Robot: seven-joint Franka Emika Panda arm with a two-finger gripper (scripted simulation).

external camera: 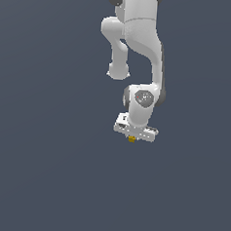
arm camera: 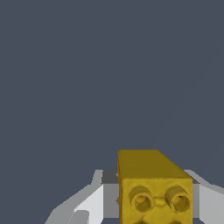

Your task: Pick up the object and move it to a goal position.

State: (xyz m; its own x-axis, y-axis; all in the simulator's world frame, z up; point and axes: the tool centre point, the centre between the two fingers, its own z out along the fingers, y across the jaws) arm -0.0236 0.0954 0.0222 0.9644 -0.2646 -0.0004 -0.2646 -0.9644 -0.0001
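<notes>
The object (external camera: 131, 139) is a tiny mustard-yellow block that peeks out just beneath the white gripper (external camera: 132, 136) in the middle of the exterior view. In the wrist view the object (arm camera: 151, 183) fills the space between the two fingers, showing two round studs on its end face. One white finger (arm camera: 89, 201) and its grey pad press one side. The other finger (arm camera: 210, 197) presses the opposite side. The gripper (arm camera: 155, 208) is shut on the object. Whether the block rests on the ground or hangs above it cannot be told.
The white arm (external camera: 142, 46) reaches down from the top of the exterior view. A plain dark grey-blue surface (external camera: 45, 171) spreads all around with no other objects or marker showing.
</notes>
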